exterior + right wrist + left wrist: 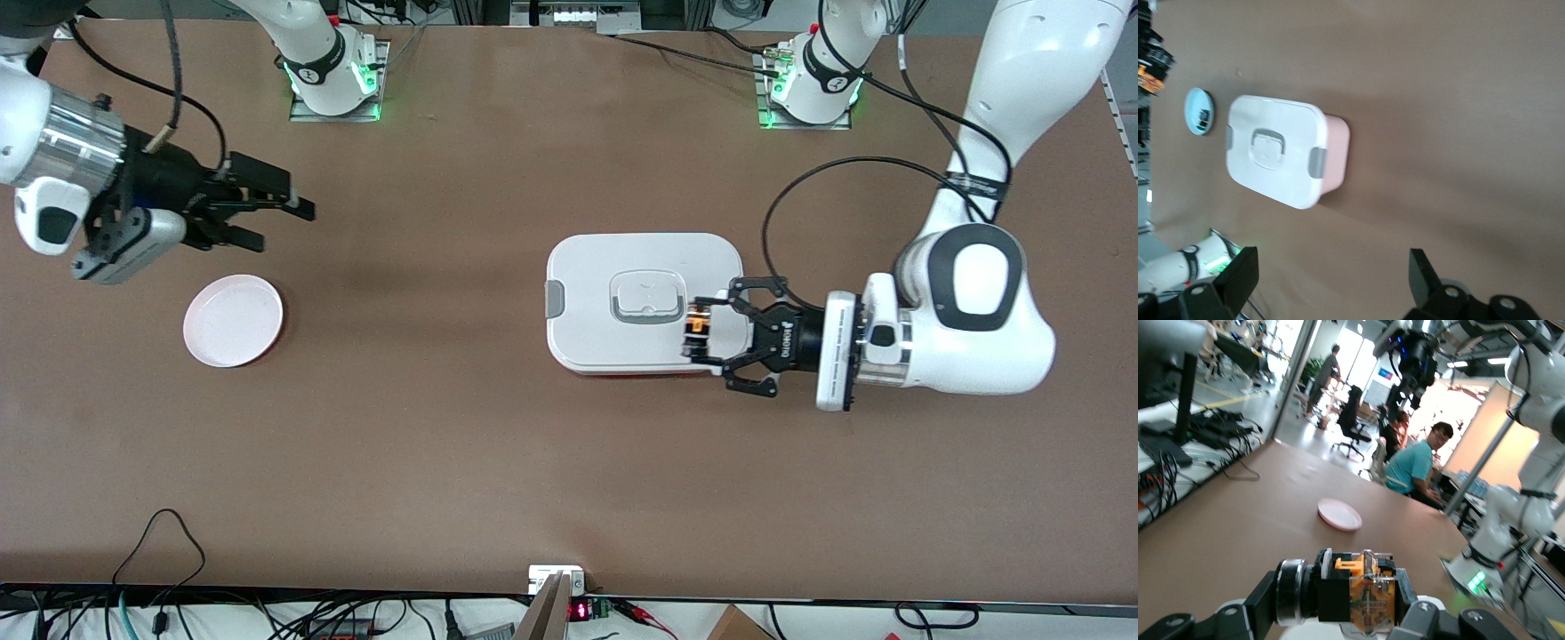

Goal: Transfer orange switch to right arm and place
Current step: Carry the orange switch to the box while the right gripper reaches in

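The orange switch [695, 325], a black stubby part with an orange end, is gripped sideways in my left gripper [700, 331]. The gripper holds it in the air over the left arm's end of a white-lidded box [622, 258]. In the left wrist view the switch [1365, 593] sits between the two finger pads. My right gripper [283, 225] is open and empty, up over the table at the right arm's end, close to a pink plate [233, 320]. Its open fingers also frame the right wrist view [1331, 267].
The box has a pink base and grey latches, and it also shows in the right wrist view [1271, 153]. A small pale blue round dish [1199, 111] lies beside it. The pink plate shows in the left wrist view [1339, 514]. Cables hang at the table's near edge.
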`<state>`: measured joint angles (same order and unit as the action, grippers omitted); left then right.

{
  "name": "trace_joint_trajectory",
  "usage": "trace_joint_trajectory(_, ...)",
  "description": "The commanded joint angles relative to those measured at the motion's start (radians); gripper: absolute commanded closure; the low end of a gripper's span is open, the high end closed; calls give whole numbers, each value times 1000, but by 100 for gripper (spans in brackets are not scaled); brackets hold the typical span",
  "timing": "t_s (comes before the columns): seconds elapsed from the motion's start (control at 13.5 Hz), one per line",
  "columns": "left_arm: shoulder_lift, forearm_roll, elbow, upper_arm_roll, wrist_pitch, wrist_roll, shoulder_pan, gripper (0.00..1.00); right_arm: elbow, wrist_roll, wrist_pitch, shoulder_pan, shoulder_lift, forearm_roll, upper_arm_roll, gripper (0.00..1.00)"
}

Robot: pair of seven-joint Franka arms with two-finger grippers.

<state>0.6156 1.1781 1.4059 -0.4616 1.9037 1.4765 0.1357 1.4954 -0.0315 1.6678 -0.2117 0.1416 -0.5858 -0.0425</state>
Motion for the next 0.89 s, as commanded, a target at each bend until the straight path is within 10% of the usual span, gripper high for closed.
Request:
trace_joint_trajectory(0.0,-1,47,-5,-102,194,50,-28,91,3,113,90,-61,32,-139,-4,0)
trace_joint_trajectory(0.45,-26,49,39,-285,420,76,-41,95,84,121,279,-147,93,-657,-4,0)
trace_joint_trajectory(0.82,-33,49,54,-301,436,77,-39,95,172,-117,271,-150,136,-1038,-5,0)
